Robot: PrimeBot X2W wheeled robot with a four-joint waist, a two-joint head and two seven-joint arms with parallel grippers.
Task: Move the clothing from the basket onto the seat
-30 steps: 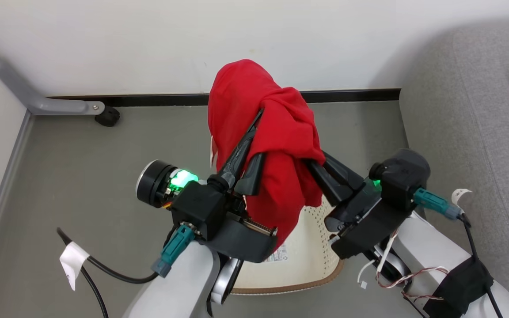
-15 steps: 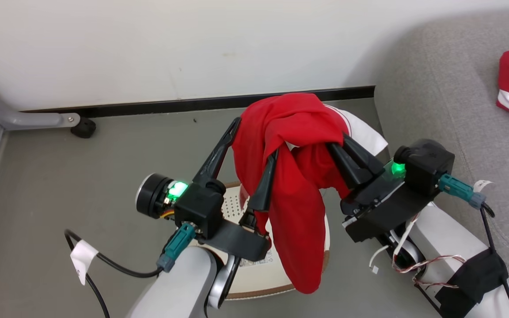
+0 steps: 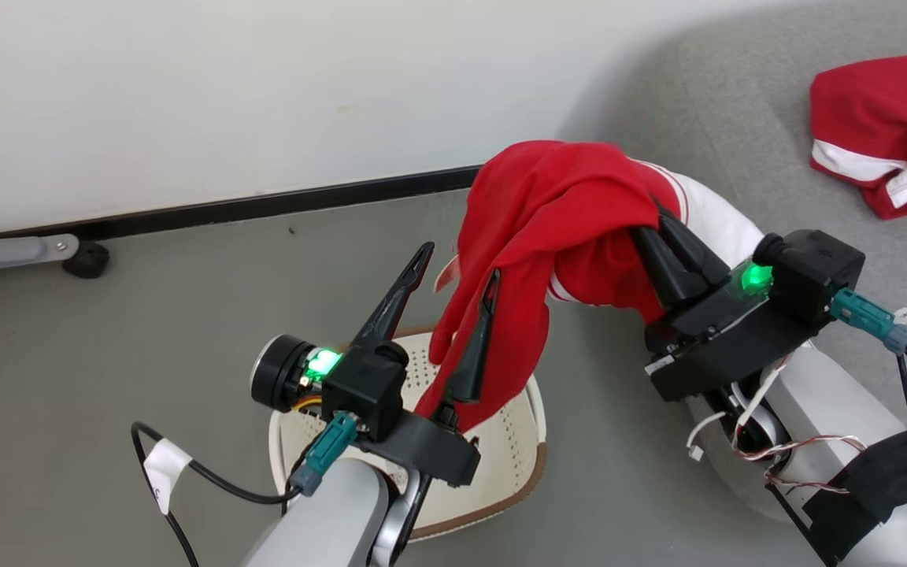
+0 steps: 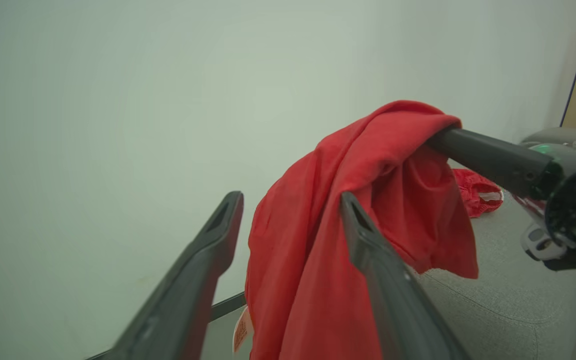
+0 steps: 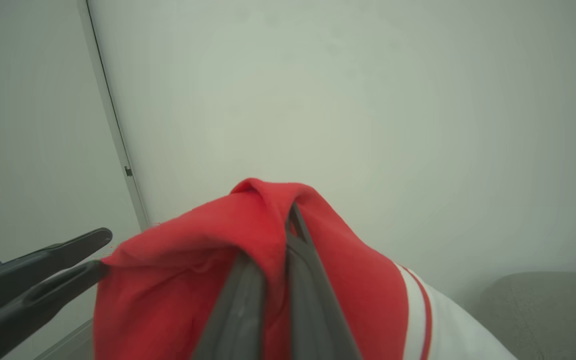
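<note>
Step in hand: transfer, judged about midway; a garment is lifted clear of the basket and not yet over the seat.
Held garment (image 3: 548, 197): soft bright red fabric with white stripes and white trim, bunched at the right pincer and hanging in a long fold towards the basket.
Right pincer (image 3: 653, 224): two long dark fingers closed tight on the upper bunch of the held garment; it alone carries the load.
Left pincer (image 3: 460, 264): fingers spread wide, clamping nothing; the hanging fold drapes against its inner finger (image 4: 368, 240).
Other garment (image 3: 879, 110): red with white trim, lying crumpled on the seat, well apart from the held garment.
Basket (image 3: 532, 480): cream-white perforated plastic with a brown woven-look rim, standing on the grey floor (image 3: 146, 299) beneath the left pincer; no clothing shows in its visible part.
Seat (image 3: 737, 102): large light grey upholstered cushion, beside the right arm.
Next move: probably swing the right pincer over the seat, drawing the fold off the left pincer without snagging, then lower and release near the other garment.
</note>
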